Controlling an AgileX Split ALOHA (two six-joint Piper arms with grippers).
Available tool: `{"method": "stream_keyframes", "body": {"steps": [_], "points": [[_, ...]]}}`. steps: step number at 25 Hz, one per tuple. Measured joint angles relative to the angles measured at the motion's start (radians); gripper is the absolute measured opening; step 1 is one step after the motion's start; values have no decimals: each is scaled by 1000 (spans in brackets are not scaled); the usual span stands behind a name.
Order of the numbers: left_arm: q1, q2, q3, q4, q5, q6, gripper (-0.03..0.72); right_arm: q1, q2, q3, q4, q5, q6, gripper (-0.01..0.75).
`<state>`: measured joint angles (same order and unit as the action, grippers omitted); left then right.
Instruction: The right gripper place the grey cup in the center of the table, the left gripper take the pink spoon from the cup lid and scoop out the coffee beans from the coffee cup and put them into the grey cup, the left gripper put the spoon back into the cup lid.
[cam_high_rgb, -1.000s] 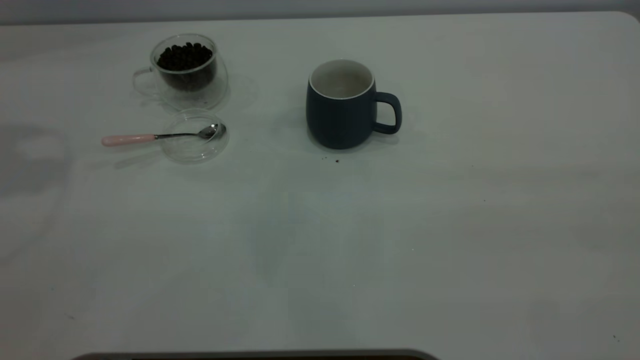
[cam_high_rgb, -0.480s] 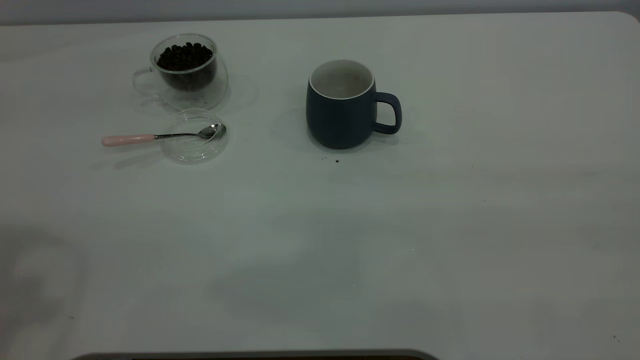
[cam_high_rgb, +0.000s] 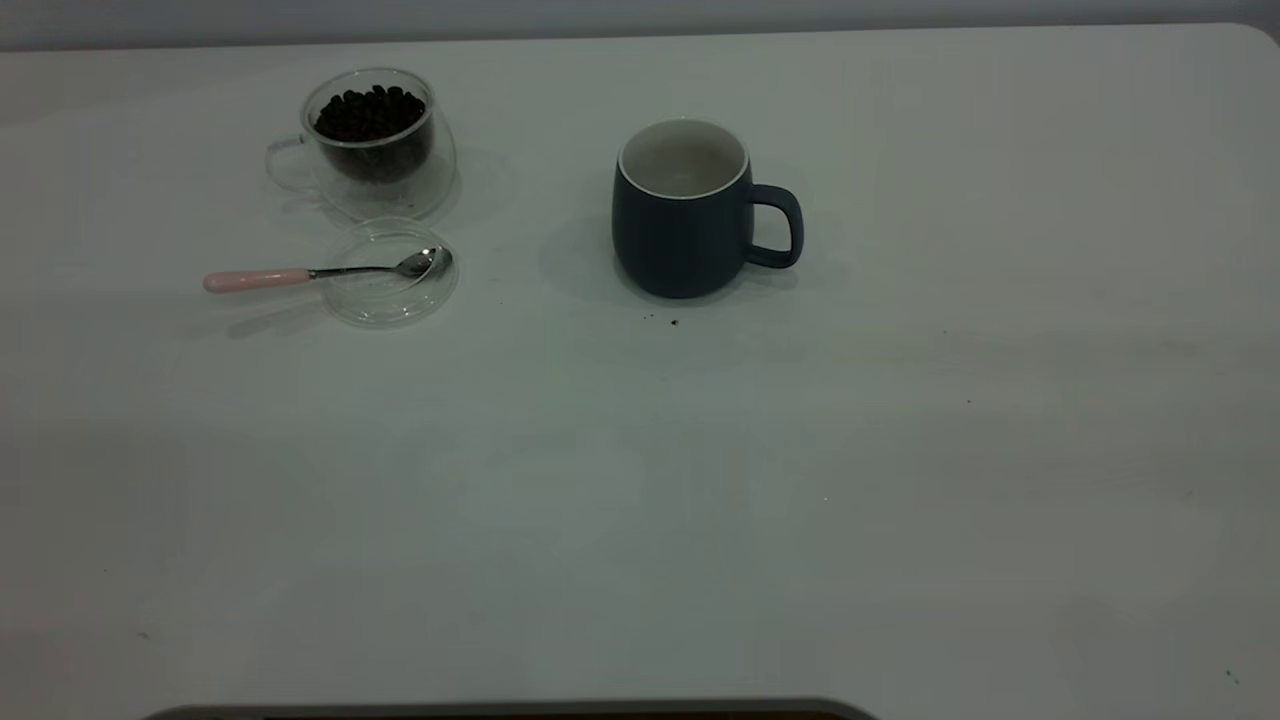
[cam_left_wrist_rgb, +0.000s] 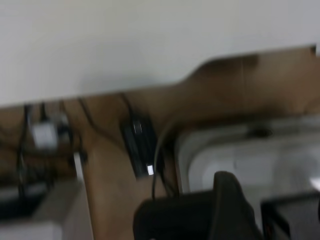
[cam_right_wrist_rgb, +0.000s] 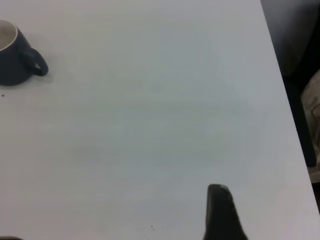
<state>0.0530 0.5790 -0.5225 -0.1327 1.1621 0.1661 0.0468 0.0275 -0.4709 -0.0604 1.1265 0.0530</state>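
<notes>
The table (cam_high_rgb: 900, 500) takes up basically the whole exterior view, and compared with a second ago nothing on it has budged; the only change is the big soft shadows that sat over the left side earlier, which are gone now. The grey cup (cam_high_rgb: 683, 215) stands upright around the middle, handle pointing right, with a couple of tiny dark specks (cam_high_rgb: 673, 322) just in front of it. Well off to its left is the coffee cup (cam_high_rgb: 375, 140), with the coffee beans (cam_high_rgb: 370, 112) heaped inside. Right in front of that sits the cup lid (cam_high_rgb: 390, 295), and the pink spoon (cam_high_rgb: 300, 274) lies across it, bowl in the lid, pink handle sticking out left. Neither arm shows in the exterior view. The left gripper (cam_left_wrist_rgb: 220, 210) is off the table edge over some cables, and the right gripper (cam_right_wrist_rgb: 220, 212) hangs above bare tabletop well away from the grey cup (cam_right_wrist_rgb: 12, 55). Can't tell for either one whether it's wide or closed.
</notes>
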Motion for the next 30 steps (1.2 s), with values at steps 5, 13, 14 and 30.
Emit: {"method": "stream_keyframes", "body": {"steps": [5, 13, 14, 30], "points": [[0, -235, 0, -1, -13, -6, 474, 0, 0, 0, 0, 0, 0, 496], [0, -590, 1, -3, 3, -1, 474, 0, 0, 0, 0, 0, 0, 496], [0, -596, 2, -3, 3, -2, 473, 0, 0, 0, 0, 0, 0, 496], [0, -597, 34, 11, -15, -5, 472, 0, 0, 0, 0, 0, 0, 496]]}}
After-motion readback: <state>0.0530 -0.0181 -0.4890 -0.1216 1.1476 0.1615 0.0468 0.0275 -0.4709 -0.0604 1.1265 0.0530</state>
